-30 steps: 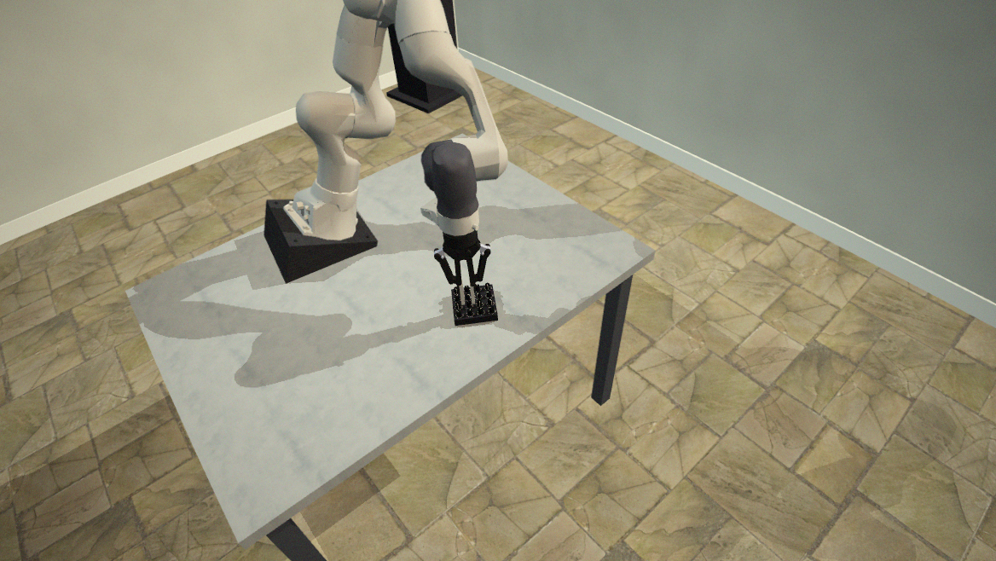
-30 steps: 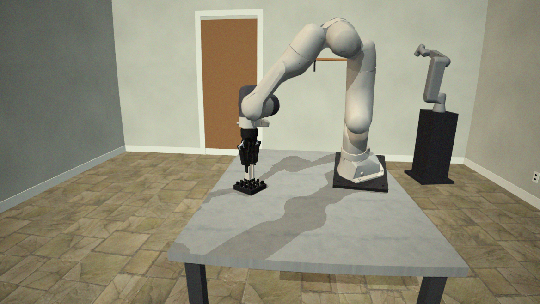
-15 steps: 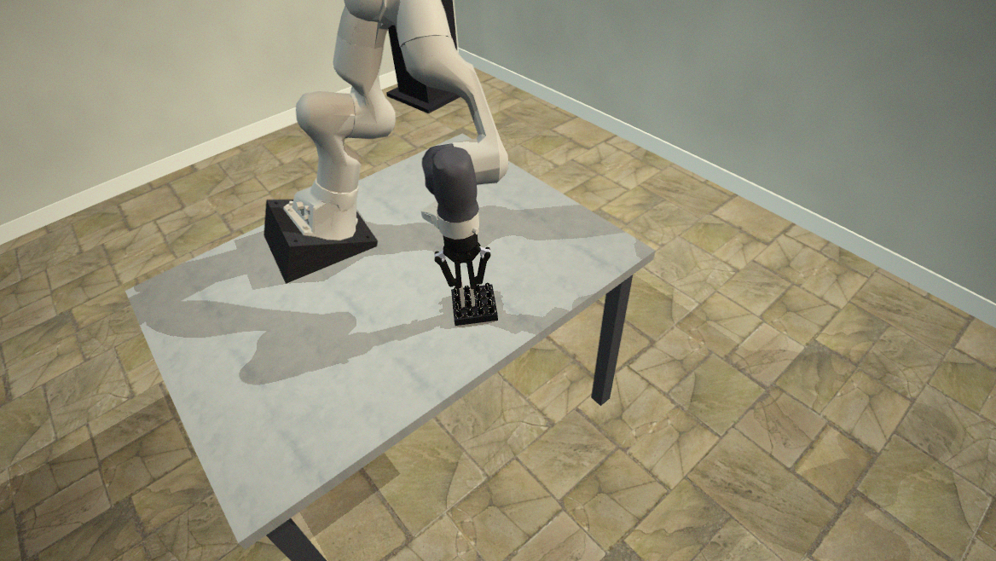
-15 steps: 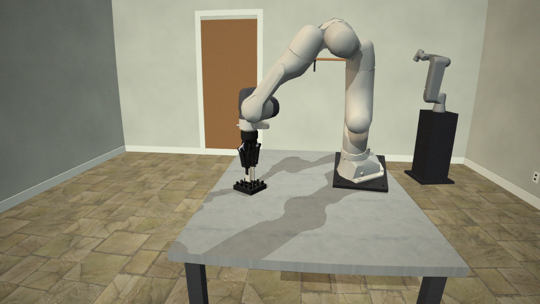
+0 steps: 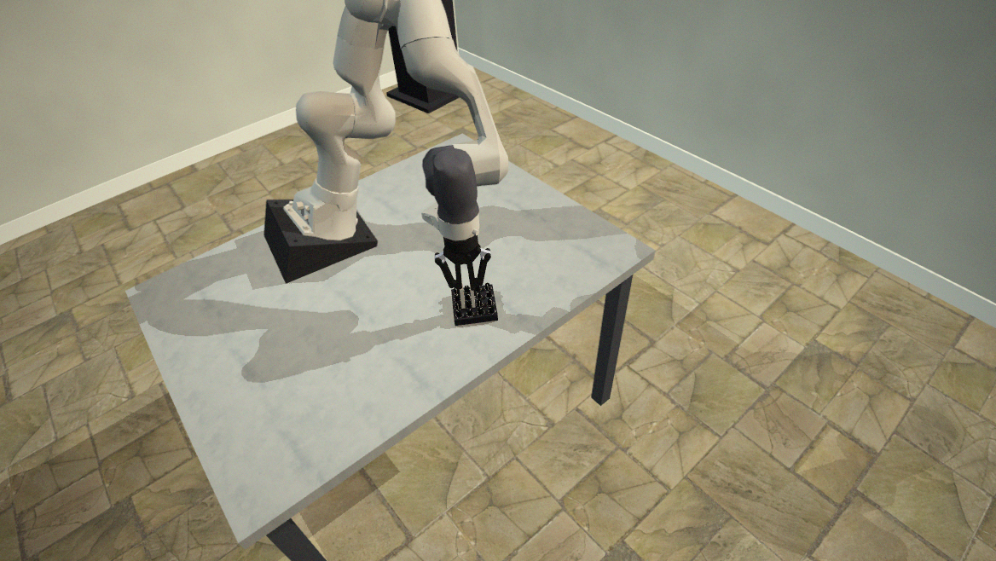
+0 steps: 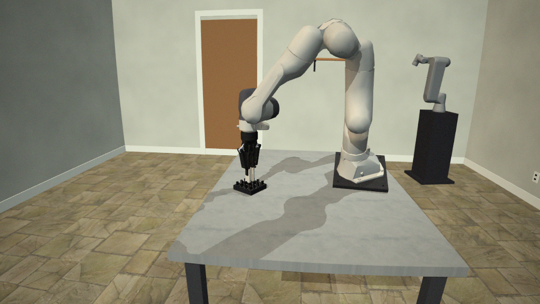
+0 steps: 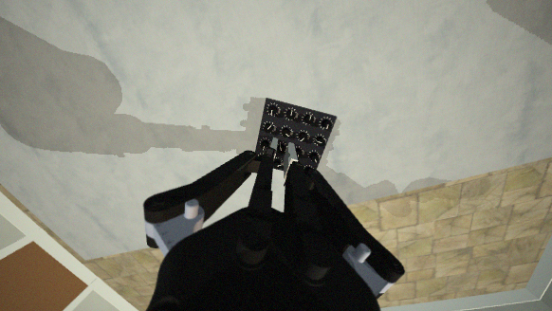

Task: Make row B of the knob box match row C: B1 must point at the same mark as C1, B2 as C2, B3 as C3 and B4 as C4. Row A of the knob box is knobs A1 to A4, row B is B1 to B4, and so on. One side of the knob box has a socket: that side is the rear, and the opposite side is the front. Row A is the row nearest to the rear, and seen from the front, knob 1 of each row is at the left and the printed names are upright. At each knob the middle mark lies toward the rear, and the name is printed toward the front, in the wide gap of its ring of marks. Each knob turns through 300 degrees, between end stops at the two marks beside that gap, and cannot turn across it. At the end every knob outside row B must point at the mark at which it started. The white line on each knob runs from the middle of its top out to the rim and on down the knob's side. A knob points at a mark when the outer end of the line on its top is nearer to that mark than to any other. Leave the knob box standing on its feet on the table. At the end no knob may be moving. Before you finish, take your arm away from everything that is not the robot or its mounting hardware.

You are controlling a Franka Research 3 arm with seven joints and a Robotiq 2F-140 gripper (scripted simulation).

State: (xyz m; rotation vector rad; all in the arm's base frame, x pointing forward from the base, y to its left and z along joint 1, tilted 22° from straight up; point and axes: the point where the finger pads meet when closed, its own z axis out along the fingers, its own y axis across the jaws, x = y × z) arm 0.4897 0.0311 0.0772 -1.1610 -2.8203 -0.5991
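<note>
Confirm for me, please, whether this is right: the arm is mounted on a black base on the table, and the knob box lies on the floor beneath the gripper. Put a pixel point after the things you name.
The knob box (image 5: 476, 320) (image 6: 251, 191) (image 7: 299, 125) is on the table (image 5: 334, 418) (image 6: 340, 234) (image 7: 190, 71), not the floor, as the exterior view shows; the rest stands.

- The gripper (image 5: 467, 306) (image 6: 250, 181) (image 7: 281, 148) has come down slightly, nearer the base of the knobs than a second ago (most of the drop shows between the two older pictures, with only a touch more since).
- The dark wrist (image 5: 451, 184) (image 6: 247, 99) above it sits a little lower too, in both the top and exterior views.
- The rounded end of the wrist shadow (image 5: 271, 355) (image 6: 294, 165) has drawn in slightly toward the knob box (image 5: 475, 320) (image 6: 250, 191) (image 7: 296, 135) in the top view (a small slide, easy to miss).
- In the background of the exterior view, the second robot arm (image 6: 436, 79) has tipped its outer end downward (it dips in both steps).
</note>
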